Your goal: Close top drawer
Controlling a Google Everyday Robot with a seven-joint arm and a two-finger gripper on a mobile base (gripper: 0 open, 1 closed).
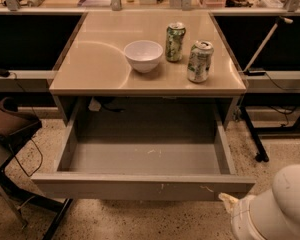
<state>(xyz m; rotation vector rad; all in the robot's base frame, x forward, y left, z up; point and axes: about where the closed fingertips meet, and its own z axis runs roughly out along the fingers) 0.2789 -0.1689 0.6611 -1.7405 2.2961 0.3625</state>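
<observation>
By top drawer (140, 186), lower right, end effector (227, 199) mostly obscured.

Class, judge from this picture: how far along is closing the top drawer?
Done: nothing yet; the top drawer stands pulled out, its floor showing. In hand: the claw sits low by the drawer front's right corner. Left: the whole push in under the table.

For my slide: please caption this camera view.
Top drawer open; gripper below its front's right end; bowl, two cans on table.

Table (90, 71): bowl (143, 55), two cans (175, 42) (199, 61); gripper (226, 199) low right.
</observation>
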